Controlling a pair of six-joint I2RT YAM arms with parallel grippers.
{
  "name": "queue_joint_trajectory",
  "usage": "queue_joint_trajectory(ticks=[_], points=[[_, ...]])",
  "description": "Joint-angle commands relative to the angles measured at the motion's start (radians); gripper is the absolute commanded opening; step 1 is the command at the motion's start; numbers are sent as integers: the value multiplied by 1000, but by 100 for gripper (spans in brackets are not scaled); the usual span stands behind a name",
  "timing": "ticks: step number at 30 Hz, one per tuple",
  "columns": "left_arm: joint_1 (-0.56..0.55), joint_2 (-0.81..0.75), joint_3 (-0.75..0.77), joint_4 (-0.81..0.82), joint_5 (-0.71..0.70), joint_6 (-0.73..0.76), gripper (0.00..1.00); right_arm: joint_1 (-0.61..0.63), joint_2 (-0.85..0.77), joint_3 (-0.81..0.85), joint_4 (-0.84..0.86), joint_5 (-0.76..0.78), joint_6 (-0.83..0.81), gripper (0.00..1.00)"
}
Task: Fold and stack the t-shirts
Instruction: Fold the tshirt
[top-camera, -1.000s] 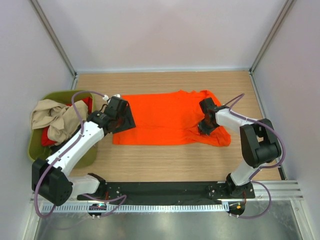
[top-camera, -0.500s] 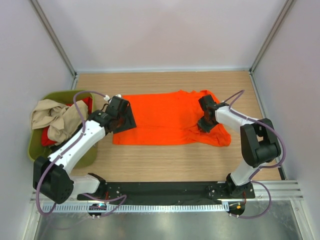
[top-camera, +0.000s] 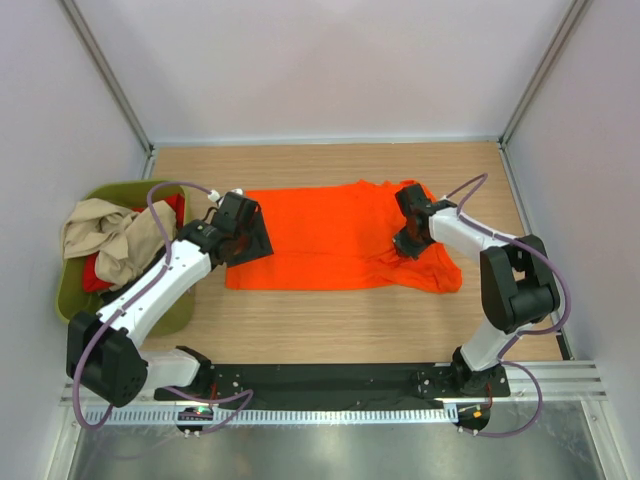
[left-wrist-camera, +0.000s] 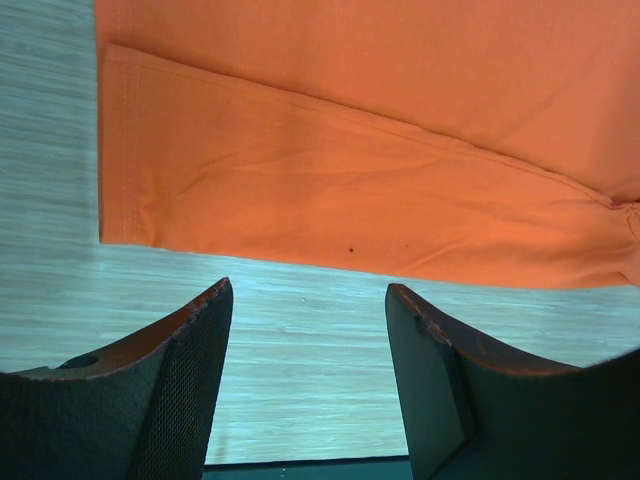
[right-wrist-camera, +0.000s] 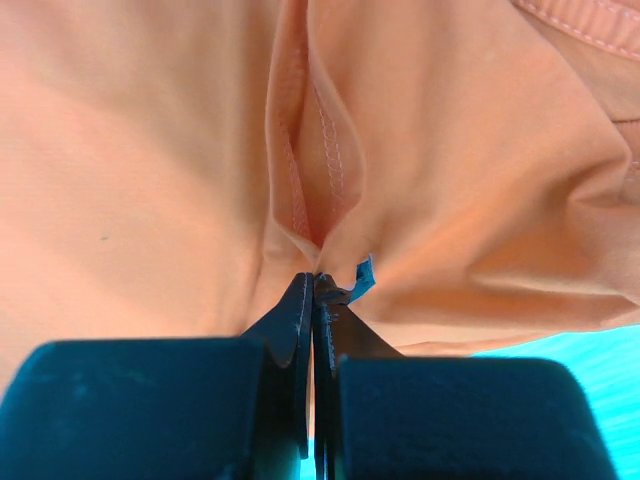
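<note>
The orange shirt lies flat on the worktop. The left pincer is spread above its hem, and the right pincer is pinching a fold. In the green tub on the left, a beige shirt hides most of a red shirt.

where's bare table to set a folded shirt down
Widest bare wood: the near strip of table between the orange t-shirt and the black base rail. A narrower strip runs between the shirt and the back wall. Crowded: the left, with the heaped tub and left gripper; the right gripper pinches the shirt's right end.
</note>
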Motion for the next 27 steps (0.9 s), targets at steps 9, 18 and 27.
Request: queue_joint_trajectory(ticks=[9,18,27], points=[[3,4,2,33,-12,-13,64,10,74,130,-5,46,-48,1],[3,25,11,33,-18,-14,64,33,134,168,47,54,-57,1],[3,53,22,36,-24,-22,64,60,132,178,113,60,-176,1]])
